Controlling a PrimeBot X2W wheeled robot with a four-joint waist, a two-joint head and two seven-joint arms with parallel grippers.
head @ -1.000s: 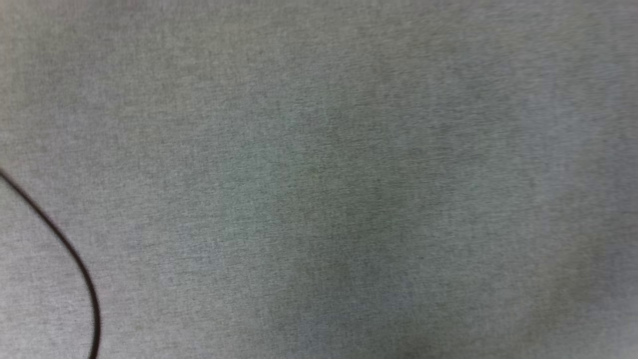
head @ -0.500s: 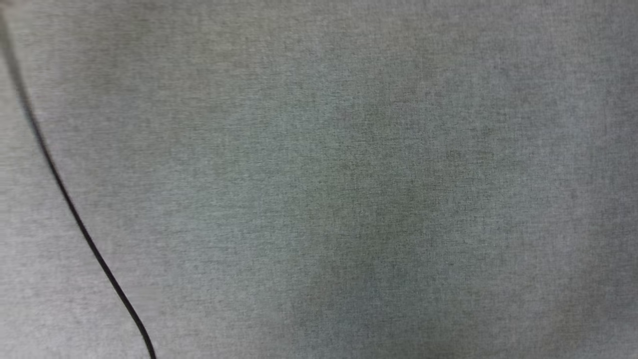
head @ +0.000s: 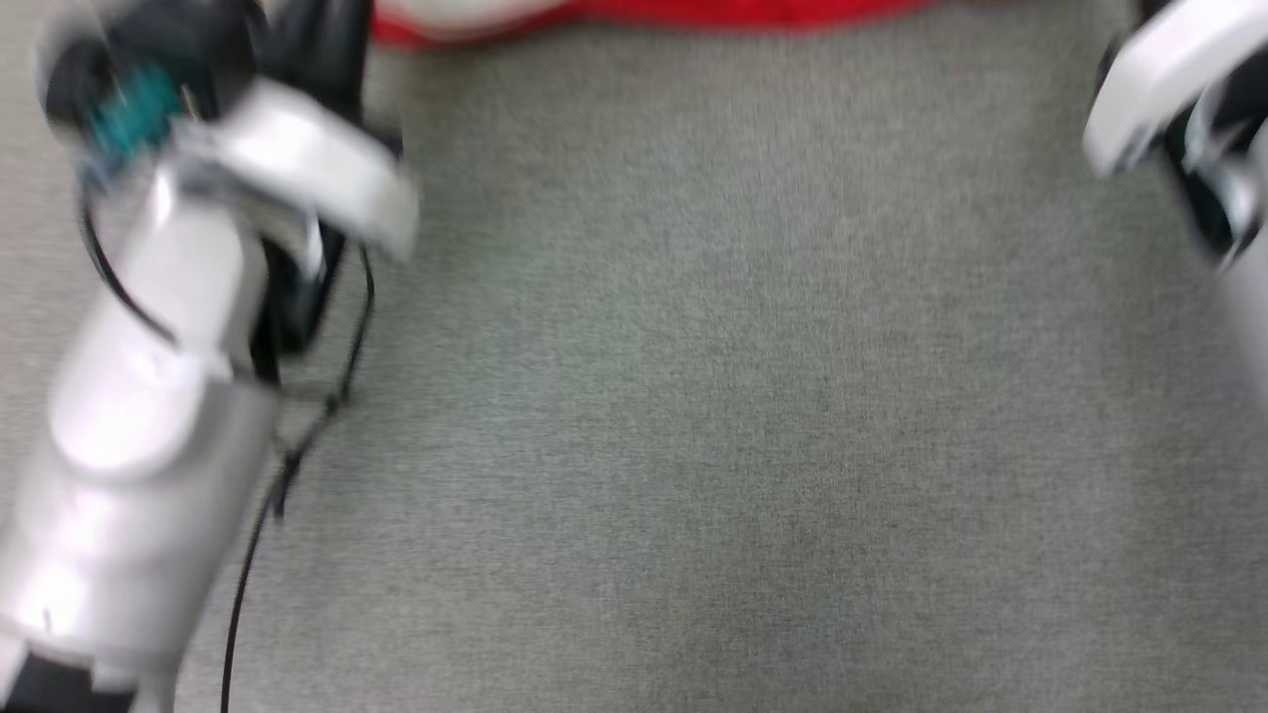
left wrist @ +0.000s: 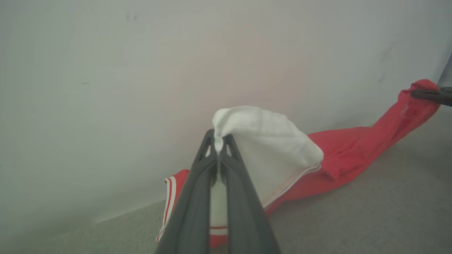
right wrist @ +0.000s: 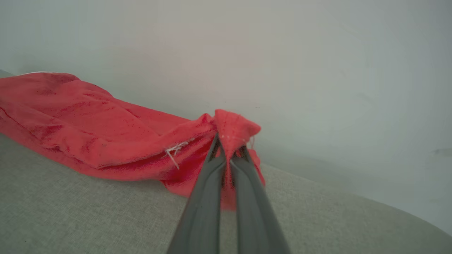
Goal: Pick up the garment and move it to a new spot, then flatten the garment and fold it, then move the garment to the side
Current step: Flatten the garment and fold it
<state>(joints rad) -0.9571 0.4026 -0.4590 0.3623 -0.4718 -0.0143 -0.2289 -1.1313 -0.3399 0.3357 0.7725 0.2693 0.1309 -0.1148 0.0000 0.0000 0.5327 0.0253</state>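
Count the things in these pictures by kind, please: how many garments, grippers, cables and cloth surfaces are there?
garment: 1
grippers: 2, the left gripper and the right gripper, each shut on the garment
black cable: 1
grey cloth surface: 1
Total: 5

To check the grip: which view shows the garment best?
The left wrist view: the garment stretches from the white sleeve pinched by the left gripper to the red corner in the right gripper. The right wrist view shows its red body; the head view, a blurred red strip.
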